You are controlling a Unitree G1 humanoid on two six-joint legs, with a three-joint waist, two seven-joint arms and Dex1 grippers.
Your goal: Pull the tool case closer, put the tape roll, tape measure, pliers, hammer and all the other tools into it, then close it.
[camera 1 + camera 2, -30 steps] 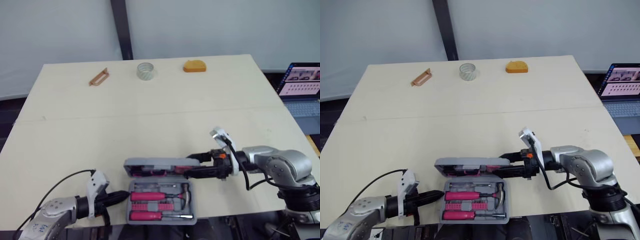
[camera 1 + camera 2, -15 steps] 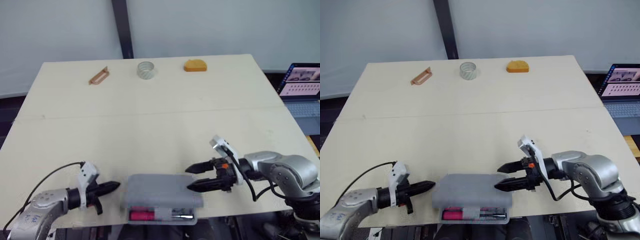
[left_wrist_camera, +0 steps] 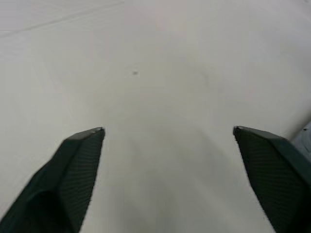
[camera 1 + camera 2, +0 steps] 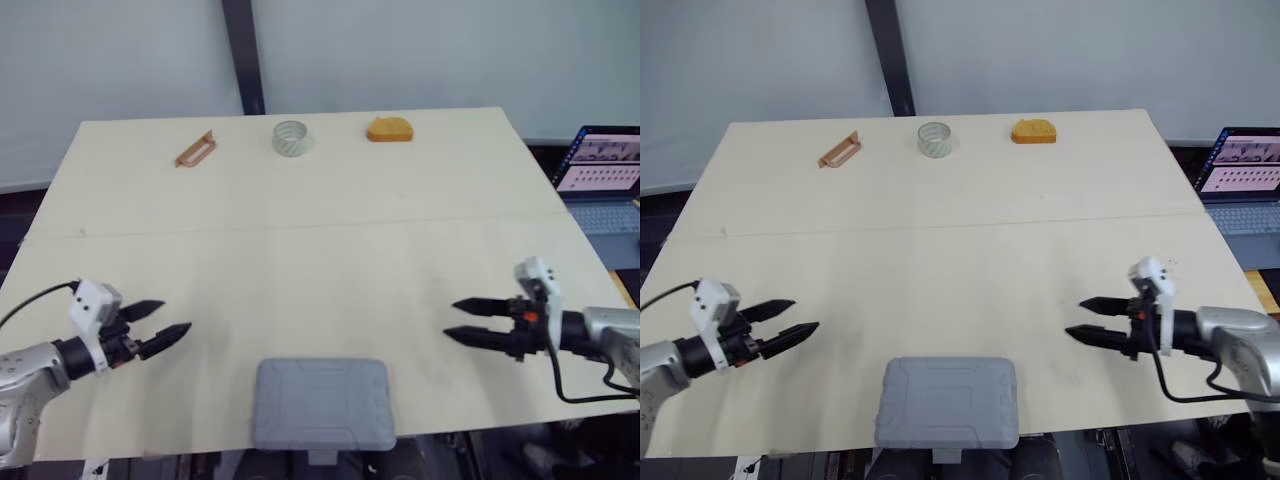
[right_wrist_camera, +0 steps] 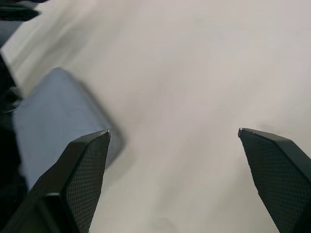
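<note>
Beyond the right gripper [image 5: 172, 132], its wrist view catches the shut tool case [image 5: 56, 109]

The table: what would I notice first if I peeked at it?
First the grey tool case, shut, at the near edge of the table, in the middle. Then the left gripper and right gripper, fingers open, one on each side of it, holding nothing. Far away along the back edge sit a clear glass cup and a slice of bread.
</note>
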